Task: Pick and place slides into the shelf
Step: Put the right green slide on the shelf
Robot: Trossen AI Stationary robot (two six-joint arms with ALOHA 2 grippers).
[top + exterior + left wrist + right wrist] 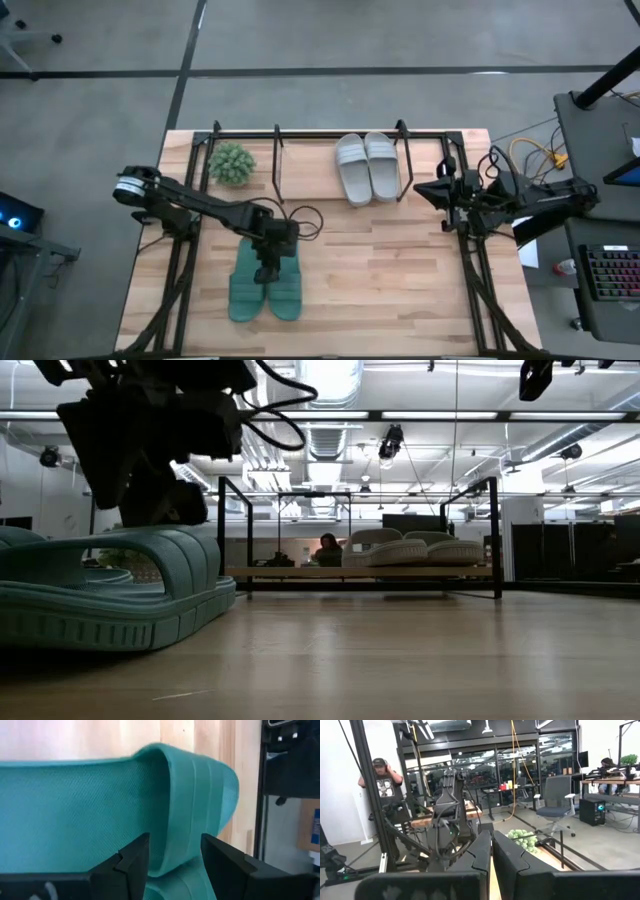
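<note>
Two teal slides (265, 287) lie side by side on the table near its front edge, soles down. My left gripper (268, 266) slants down over them, open. Its fingers stand on either side of one teal slide's ribbed strap (192, 820), at the strap's edge, and I see no touch. In the low view it hangs just above the strap (130, 555). Two pale slides (366, 167) rest soles down on the shelf (300, 133), toward its right end. My right gripper (440, 192) waits shut, raised over the table's right edge.
A small green potted plant (232, 162) stands on the table, left of the shelf. The shelf's left section between the plant and the pale slides holds nothing. Bare wood lies between the teal slides and the right arm. A person (382, 777) stands beyond the table.
</note>
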